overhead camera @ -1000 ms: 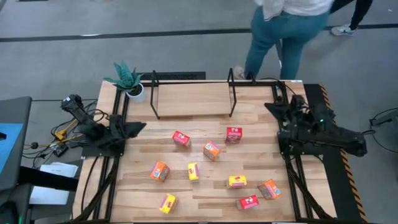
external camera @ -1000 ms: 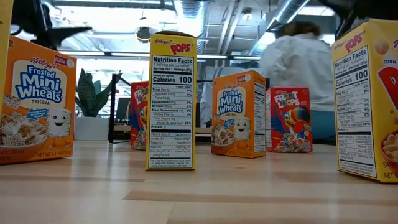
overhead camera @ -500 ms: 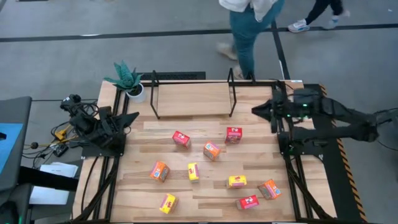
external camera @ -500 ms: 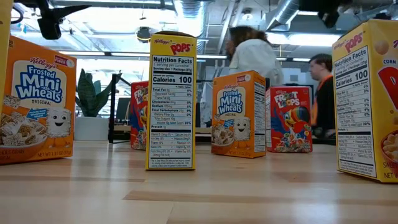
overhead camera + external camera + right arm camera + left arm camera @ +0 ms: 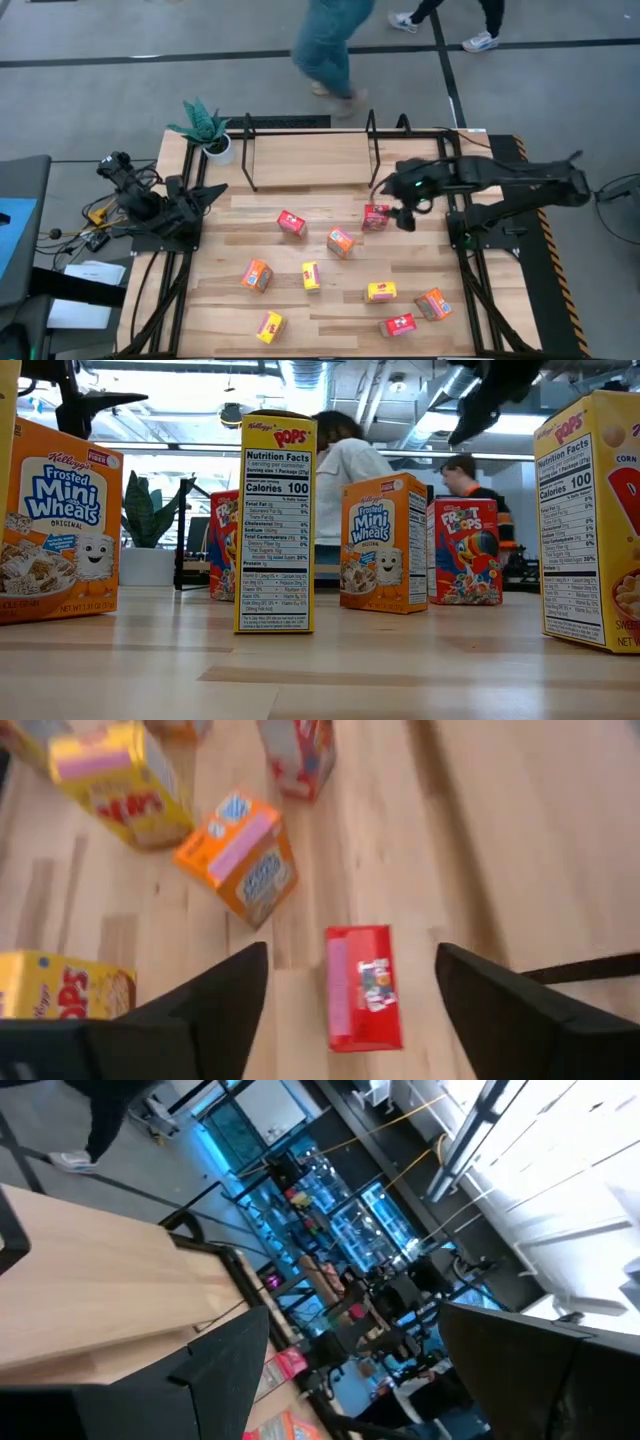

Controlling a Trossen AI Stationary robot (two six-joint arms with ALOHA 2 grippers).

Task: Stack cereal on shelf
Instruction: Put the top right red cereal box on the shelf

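Shelf point(image 5: 310, 160) at top centre of the high view has nothing on it; all nine cereal boxes sit loose on the counter point(image 5: 330, 310) below it, so nothing's stacked yet. My right gripper point(image 5: 397, 203) hovers by the red box point(image 5: 376, 217) nearest the shelf, jaws spread wide, holding nothing. Left gripper point(image 5: 205, 195) waits at frame left, jaws apart. Potted plant point(image 5: 205, 128) sits left of the shelf; ppl walking behind.

Looks like a robotics lab or open workshop floor, not a home. Bare ceiling with exposed ducts point(image 5: 455, 385) and strip lights, grey floor point(image 5: 100, 90) marked with dark tape lines. Wooden table point(image 5: 330, 310) on a black frame with hazard striping along its right edge. Racks of gear and cables point(image 5: 340, 1250) glowing blue in the far room. People point(image 5: 345, 470) walking past beyond the table.
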